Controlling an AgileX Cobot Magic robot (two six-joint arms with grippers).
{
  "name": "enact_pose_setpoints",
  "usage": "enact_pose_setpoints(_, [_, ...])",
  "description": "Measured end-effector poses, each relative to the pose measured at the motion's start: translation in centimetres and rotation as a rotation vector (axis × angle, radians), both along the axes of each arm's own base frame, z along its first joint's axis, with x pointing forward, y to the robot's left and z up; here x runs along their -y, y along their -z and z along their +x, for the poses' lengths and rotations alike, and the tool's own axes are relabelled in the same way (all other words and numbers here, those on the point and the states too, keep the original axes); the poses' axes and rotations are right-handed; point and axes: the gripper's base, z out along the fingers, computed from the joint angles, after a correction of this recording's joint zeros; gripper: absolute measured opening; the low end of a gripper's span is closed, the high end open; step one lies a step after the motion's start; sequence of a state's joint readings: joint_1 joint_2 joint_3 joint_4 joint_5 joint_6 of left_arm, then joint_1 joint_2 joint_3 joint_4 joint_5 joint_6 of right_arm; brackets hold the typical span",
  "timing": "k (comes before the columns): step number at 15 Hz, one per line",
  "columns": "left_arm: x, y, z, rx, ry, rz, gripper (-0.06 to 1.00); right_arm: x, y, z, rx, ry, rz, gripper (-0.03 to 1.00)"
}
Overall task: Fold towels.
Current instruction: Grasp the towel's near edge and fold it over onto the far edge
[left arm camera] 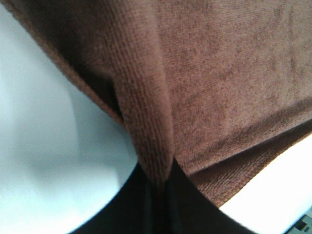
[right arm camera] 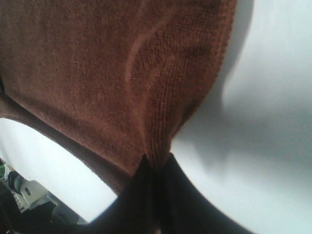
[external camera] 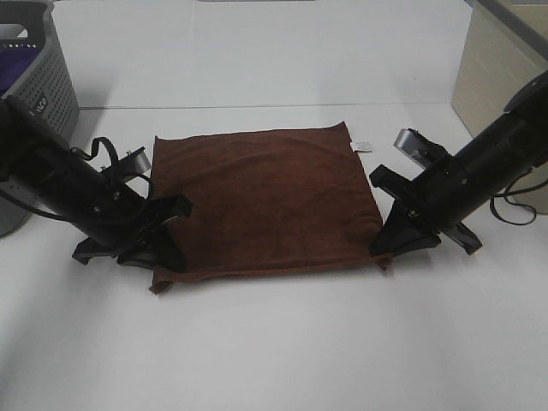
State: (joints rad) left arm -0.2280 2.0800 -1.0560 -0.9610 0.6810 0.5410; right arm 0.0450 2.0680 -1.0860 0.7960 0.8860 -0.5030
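The dark reddish-brown towel [external camera: 265, 201] lies spread on the white table [external camera: 282, 342], with its small white tag [external camera: 362, 145] at the far right corner. My left gripper [external camera: 163, 240] is shut on the towel's near left edge; the left wrist view shows the cloth [left arm camera: 204, 87] pinched into a ridge between the black fingers [left arm camera: 146, 204]. My right gripper [external camera: 396, 233] is shut on the near right edge; the right wrist view shows the cloth [right arm camera: 107, 73] bunched into the closed fingers [right arm camera: 141, 195]. Both corners sit slightly raised off the table.
A grey perforated basket [external camera: 47, 81] with purple cloth [external camera: 15, 68] inside stands at the far left. A beige box [external camera: 497, 68] stands at the far right. A table seam runs behind the towel.
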Motion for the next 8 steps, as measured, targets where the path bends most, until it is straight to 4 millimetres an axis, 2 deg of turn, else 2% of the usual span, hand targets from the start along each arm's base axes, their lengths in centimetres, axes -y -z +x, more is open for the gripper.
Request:
enact_pose_setpoints(2, [0.0, -0.4, -1.7, -0.052, 0.016, -0.01, 0.01, 0.1, 0.2, -3.1, -0.063, 0.006, -0.009, 0.0])
enact_pose_setpoints(5, [-0.5, -0.4, -5.3, -0.176, 0.021, -0.029, 0.01, 0.3, 1.2, -8.1, -0.186, 0.039, -0.017, 0.0])
enact_pose_setpoints(6, [-0.6, -0.4, -6.1, -0.195, 0.02, -0.03, 0.01, 0.3, 1.3, -9.1, -0.212, 0.051, -0.014, 0.0])
enact_pose_setpoints(8, [-0.6, -1.3, -6.2, -0.172, 0.02, -0.038, 0.01, 0.3, 1.1, -9.3, -0.198, 0.067, -0.016, 0.0])
